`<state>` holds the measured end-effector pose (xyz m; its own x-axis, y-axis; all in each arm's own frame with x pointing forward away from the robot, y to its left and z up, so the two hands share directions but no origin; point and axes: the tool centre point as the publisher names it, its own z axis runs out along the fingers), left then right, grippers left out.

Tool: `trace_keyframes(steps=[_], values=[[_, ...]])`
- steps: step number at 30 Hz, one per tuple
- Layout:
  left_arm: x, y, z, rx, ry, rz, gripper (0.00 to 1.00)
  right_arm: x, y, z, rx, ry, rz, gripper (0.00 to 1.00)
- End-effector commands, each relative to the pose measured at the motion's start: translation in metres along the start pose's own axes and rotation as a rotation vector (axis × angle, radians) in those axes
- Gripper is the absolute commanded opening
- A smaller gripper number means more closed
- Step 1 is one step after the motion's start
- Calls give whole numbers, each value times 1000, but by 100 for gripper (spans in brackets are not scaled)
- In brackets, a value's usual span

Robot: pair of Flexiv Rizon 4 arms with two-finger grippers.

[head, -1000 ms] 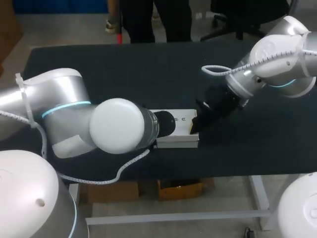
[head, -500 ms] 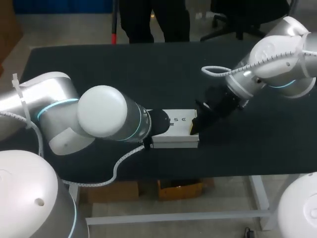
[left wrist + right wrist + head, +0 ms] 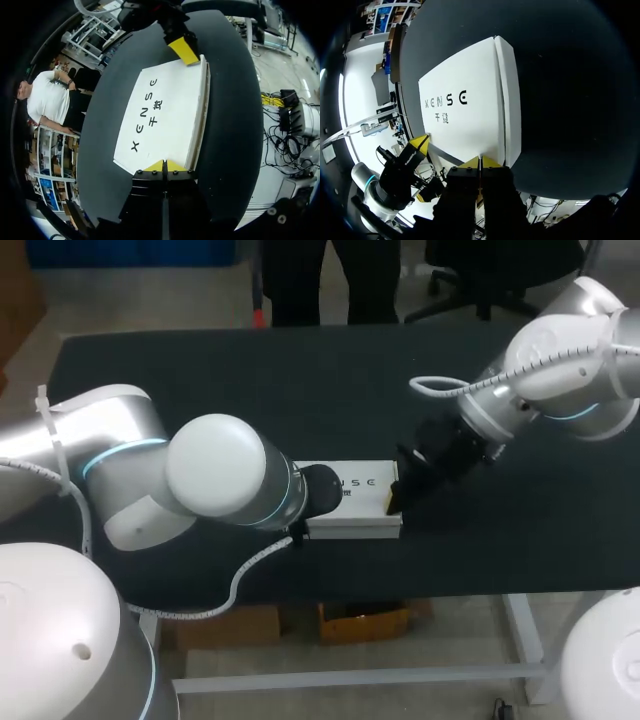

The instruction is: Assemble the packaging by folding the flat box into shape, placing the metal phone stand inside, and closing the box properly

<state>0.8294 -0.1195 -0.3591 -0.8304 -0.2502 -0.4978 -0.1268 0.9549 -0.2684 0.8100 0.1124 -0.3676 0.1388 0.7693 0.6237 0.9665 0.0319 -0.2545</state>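
Even overhead room light, fairly bright. The dark surface (image 3: 200, 370) is matte and soaks it up, no glare. The white box (image 3: 362, 483) is the brightest thing on it, nearly washed out in the right wrist view, with its front side a shade greyer than the top. Soft sheen on the left arm (image 3: 215, 465) shell, same on the right arm (image 3: 560, 350). The black body of the right tool (image 3: 392, 502) merges with the dark surface, only its yellow tip pops. In both wrist views the box's straight edges bow outward and the far end of the surface curves hard.
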Motion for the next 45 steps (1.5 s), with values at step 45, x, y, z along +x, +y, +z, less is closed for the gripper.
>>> trace_keyframes(steps=[45], values=[[11,9,15,22,0,-49,0,-10,4,15,28,-9,23,0]])
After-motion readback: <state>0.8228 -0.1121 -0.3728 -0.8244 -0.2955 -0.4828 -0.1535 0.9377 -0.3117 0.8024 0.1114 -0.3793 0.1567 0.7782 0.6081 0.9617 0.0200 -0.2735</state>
